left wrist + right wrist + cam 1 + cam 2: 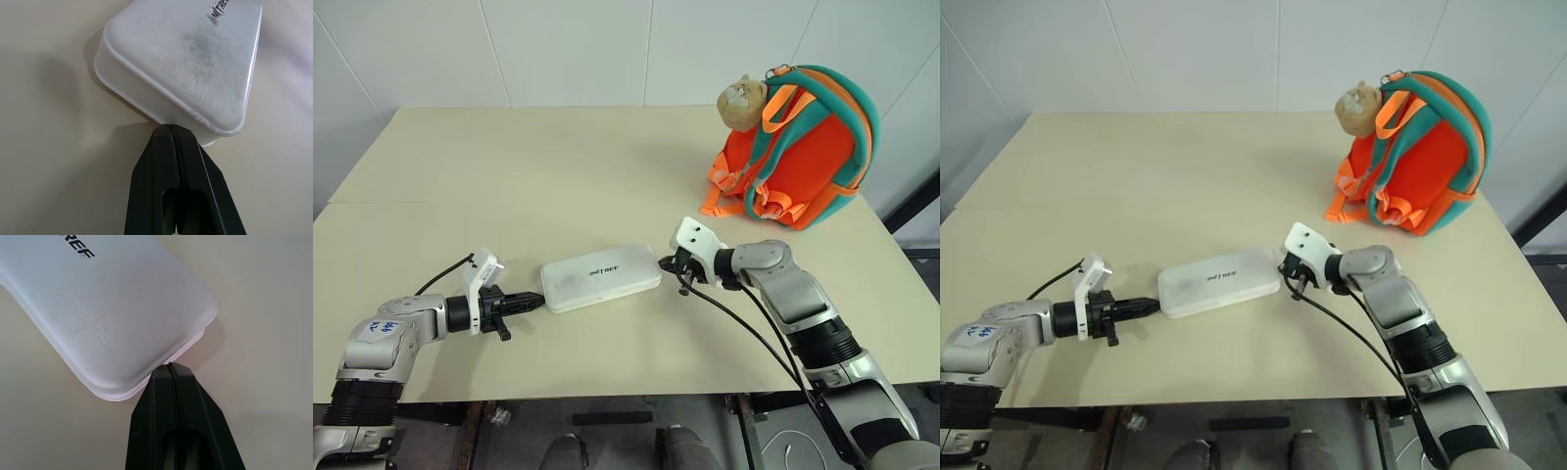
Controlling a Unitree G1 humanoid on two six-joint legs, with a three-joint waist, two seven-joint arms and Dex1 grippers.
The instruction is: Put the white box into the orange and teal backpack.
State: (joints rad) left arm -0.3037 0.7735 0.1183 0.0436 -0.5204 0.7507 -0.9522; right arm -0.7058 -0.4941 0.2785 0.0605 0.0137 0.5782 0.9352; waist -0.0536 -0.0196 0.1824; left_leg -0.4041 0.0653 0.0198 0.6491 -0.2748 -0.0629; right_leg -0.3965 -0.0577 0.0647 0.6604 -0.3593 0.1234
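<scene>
Lying flat near the bench's front edge, the white box was pressed between two closed claws, left and right; the orange and teal backpack stood at the far right corner.

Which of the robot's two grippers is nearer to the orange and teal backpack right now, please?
The right. The right gripper sits shut at the white box's end facing the orange and teal backpack; the left gripper, also shut, is at the box's opposite end.
</scene>
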